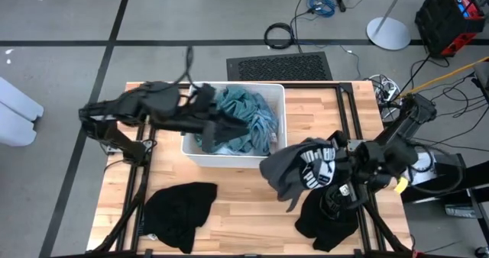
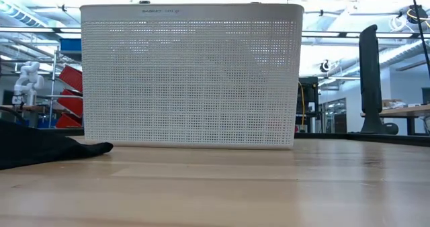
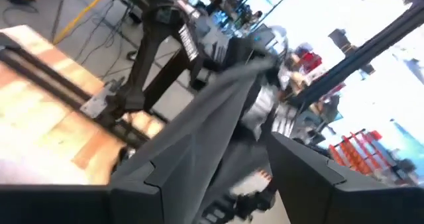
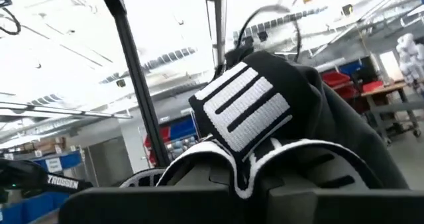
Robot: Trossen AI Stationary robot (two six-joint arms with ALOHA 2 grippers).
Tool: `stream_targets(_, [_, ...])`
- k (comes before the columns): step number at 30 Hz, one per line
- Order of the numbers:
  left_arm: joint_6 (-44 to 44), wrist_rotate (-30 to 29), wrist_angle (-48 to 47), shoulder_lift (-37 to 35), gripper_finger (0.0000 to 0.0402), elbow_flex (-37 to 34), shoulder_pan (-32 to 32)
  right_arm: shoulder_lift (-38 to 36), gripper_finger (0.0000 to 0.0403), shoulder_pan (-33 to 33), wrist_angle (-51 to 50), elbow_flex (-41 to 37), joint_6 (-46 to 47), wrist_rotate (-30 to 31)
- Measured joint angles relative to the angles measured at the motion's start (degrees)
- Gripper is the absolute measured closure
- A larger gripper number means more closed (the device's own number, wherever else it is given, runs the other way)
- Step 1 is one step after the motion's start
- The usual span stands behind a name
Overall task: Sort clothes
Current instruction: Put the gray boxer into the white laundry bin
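Right gripper clamped on dark grey printed garment, so we're mid-sort: teal and striped clothes remain in white perforated bin, black pile out.

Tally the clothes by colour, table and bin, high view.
Teal/blue garments, heaped in the white bin: 1 pile, pieces can't be separated
Black garments on the table: 2
Dark grey garment with white print, held by the right gripper: 1
Total: 4 groups
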Motion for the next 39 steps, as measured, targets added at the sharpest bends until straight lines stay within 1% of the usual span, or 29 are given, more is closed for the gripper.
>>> stream_targets(2, [0.2,-1.6,-3.4,-1.6,0.0203,0.0,-1.2,0.0,0.0403,-1.4,-3.9,3.5,-0.4,-0.3])
stream_targets(4, [0.2,-3.9,-7.8,-3.1,0.0203,0.0,-2.6,0.0,0.0403,-3.6,-11.2,8.2,0.2,-0.7])
stream_targets(5, [0.0,-5.6,-10.2,-3.7,0.0203,0.0,-3.3,0.0,0.0403,-4.7,-16.0,10.8,0.7,-1.2])
stream_targets(10, [-1.8,-15.6,-20.8,-5.4,0.0204,0.0,-7.5,1.3,0.0403,-11.5,-41.4,25.7,6.7,-7.0])
stream_targets(13, [-3.4,-17.8,-25.7,-5.3,0.0204,0.0,-9.3,2.6,0.0403,-15.1,-51.5,32.7,9.7,-11.4])
stream_targets(17, [-4.1,-19.0,-27.0,-5.2,0.0204,-1.9,-11.1,3.9,0.0403,-18.3,-60.8,39.2,12.9,-17.6])
stream_targets(19, [-4.8,-19.9,-27.1,-5.2,0.0204,-3.4,-11.6,4.3,0.0403,-19.1,-63.9,41.4,14.4,-20.0])
stream_targets(22, [-5.3,-20.5,-27.1,-5.1,0.0204,-5.5,-12.0,5.1,0.0403,-19.4,-66.8,43.1,15.6,-21.3])
stream_targets(26, [-8.2,-20.8,-27.1,-5.1,0.0204,-7.8,-11.9,5.9,0.0403,-19.4,-68.4,43.3,16.8,-21.6])
stream_targets(34, [-9.5,-20.7,-24.9,-2.6,0.0204,-8.0,-11.7,7.8,0.0402,-19.4,-69.1,43.3,16.1,-21.7])
stream_targets(37, [-9.0,-20.7,-24.4,-1.9,0.0204,-8.0,-11.7,8.3,0.0402,-19.4,-68.9,43.3,15.9,-24.1])
stream_targets(39, [-9.3,-20.3,-24.4,-1.8,0.0204,-8.0,-11.7,8.7,0.0402,-19.4,-68.8,43.3,15.8,-24.7])
